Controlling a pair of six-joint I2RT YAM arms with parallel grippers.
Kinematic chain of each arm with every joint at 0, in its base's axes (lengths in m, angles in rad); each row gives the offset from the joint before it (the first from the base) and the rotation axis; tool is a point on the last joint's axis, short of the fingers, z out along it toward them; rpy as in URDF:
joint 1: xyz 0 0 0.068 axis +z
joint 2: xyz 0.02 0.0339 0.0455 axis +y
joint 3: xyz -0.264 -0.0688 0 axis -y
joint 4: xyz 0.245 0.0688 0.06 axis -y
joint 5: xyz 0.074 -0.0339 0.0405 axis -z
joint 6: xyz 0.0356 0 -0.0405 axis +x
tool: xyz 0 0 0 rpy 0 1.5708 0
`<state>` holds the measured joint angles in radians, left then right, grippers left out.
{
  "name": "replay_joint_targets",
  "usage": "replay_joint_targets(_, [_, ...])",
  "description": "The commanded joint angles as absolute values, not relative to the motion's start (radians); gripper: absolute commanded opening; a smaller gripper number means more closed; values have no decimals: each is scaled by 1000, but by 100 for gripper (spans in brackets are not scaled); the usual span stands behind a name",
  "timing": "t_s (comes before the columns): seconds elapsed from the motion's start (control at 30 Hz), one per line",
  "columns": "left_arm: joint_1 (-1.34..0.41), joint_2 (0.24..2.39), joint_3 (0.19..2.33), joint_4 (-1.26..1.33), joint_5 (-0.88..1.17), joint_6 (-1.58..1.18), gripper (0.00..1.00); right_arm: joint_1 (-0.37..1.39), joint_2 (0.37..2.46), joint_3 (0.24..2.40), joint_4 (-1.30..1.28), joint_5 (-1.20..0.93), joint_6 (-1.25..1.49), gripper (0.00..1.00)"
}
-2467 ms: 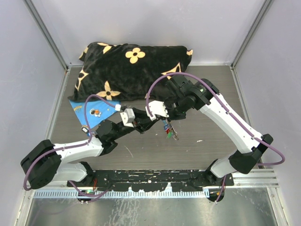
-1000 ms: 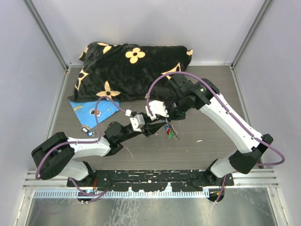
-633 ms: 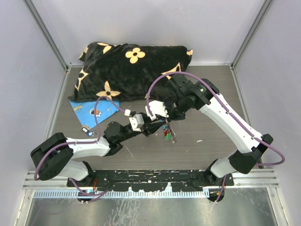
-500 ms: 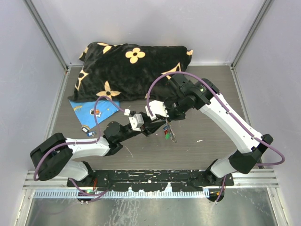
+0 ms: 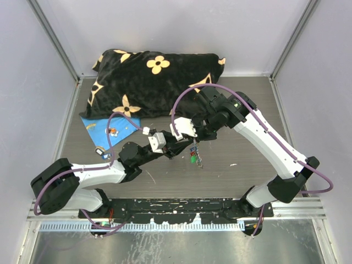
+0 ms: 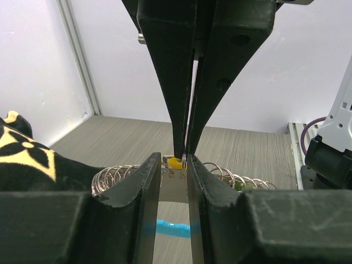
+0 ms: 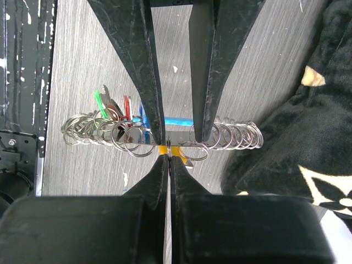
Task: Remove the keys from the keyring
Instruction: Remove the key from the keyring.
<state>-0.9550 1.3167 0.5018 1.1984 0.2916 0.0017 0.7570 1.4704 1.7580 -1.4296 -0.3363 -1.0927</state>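
Keyring (image 7: 132,137) above worktop (image 7: 82,55), my right tool (image 7: 168,154) clamped on its middle, my left tool (image 7: 180,138) spread astride that pinch, keys (image 7: 110,104) bunched at one end, black pillow (image 7: 308,110) close.

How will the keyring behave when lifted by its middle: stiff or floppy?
Probably stiff: the keyring is a flat metal bar with small rings along it, so its ends should stay in line either side of the right fingers pinching it. The keys bunch at one end, so that side likely hangs lower and swings. The thin metal rings may slip.
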Motion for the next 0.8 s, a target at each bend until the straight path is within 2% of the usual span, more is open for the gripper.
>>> replay_joint_targets(0.0, [-958, 1311, 538, 1226, 309, 17, 27, 754, 1457, 1807, -1402, -365, -1083, 1])
replay_joint_targets(0.33, [-957, 1336, 562, 1216, 318, 9, 26, 754, 1459, 1811, -1404, -376, -1083, 1])
replay_joint_targets(0.7, [-958, 1377, 573, 1236, 328, 0, 22, 755, 1457, 1814, -1405, -387, -1085, 1])
replay_joint_targets(0.77, [-958, 1379, 574, 1239, 329, 0, 19, 753, 1457, 1813, -1407, -391, -1086, 1])
